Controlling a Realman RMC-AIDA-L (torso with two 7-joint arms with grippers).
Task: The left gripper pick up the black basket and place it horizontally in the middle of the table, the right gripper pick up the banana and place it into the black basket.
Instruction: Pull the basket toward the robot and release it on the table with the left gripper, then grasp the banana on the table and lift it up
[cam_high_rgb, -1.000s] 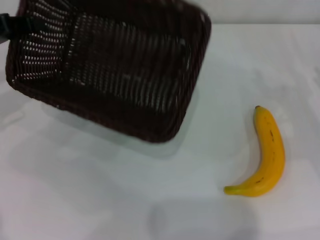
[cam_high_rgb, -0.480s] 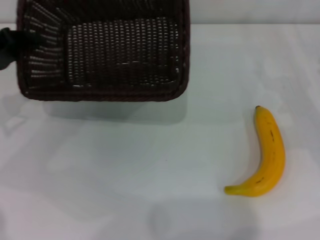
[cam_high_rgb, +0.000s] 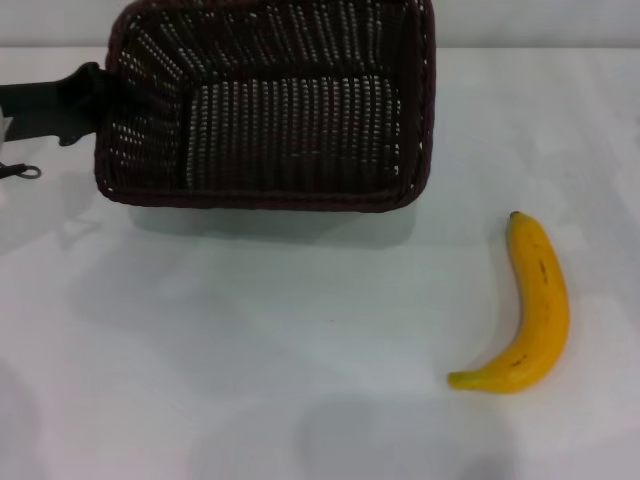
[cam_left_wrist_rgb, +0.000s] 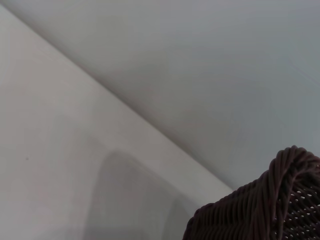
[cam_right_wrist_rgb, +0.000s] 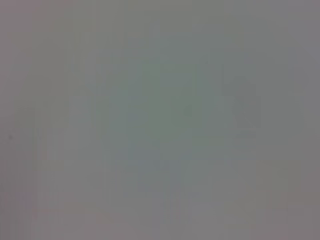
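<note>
Black basket at the far middle-left of the table, long side across, its shadow suggesting it is not yet set down. Left gripper clamped on its left rim, arm reaching in level from the left, likely to lay it horizontal. Banana lies well apart, near right. Right gripper not in view.

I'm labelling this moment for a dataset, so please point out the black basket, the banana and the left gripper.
black basket (cam_high_rgb: 290, 135): head view, on the woven floor inside it.
banana (cam_high_rgb: 540, 300): head view, on the middle of its yellow curve.
left gripper (cam_high_rgb: 92, 95): head view, at the basket's left rim, where its dark tip meets it.
</note>
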